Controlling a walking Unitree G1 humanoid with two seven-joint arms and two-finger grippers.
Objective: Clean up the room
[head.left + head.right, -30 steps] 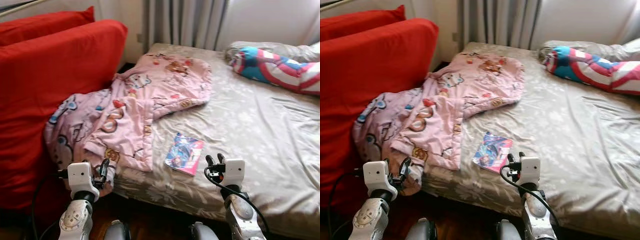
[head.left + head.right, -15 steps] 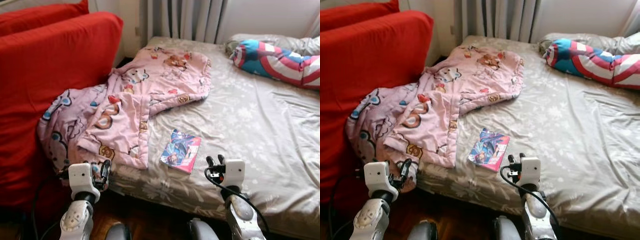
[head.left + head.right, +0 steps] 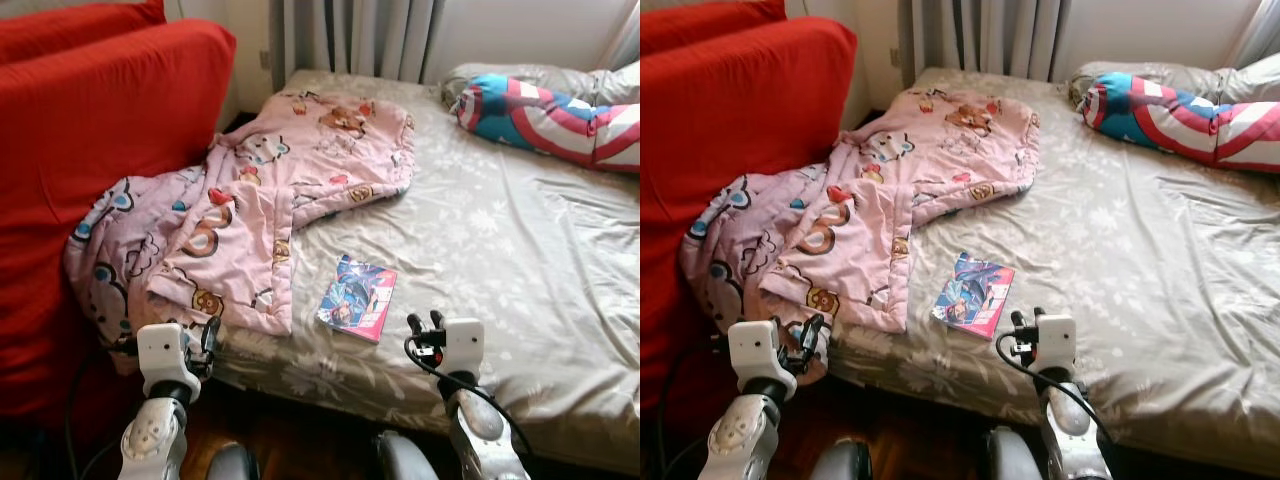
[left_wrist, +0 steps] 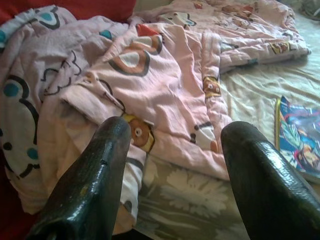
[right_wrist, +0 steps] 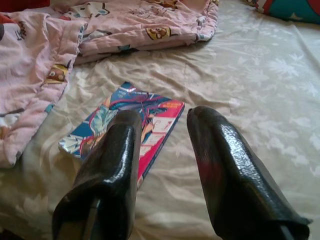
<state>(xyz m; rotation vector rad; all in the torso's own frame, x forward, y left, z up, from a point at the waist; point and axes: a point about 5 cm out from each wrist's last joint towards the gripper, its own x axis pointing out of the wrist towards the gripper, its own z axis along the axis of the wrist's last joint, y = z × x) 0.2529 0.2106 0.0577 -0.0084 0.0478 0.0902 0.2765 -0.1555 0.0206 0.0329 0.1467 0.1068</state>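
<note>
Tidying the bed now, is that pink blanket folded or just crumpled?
Crumpled: the pink cartoon blanket lies bunched, spilling off the bed's edge against the red sofa.

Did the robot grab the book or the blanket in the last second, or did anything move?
No grab. The camera and both grippers shifted, so the bed looks closer. The left gripper and right gripper stayed open and empty. The book and pink blanket stayed put on the bed.
</note>
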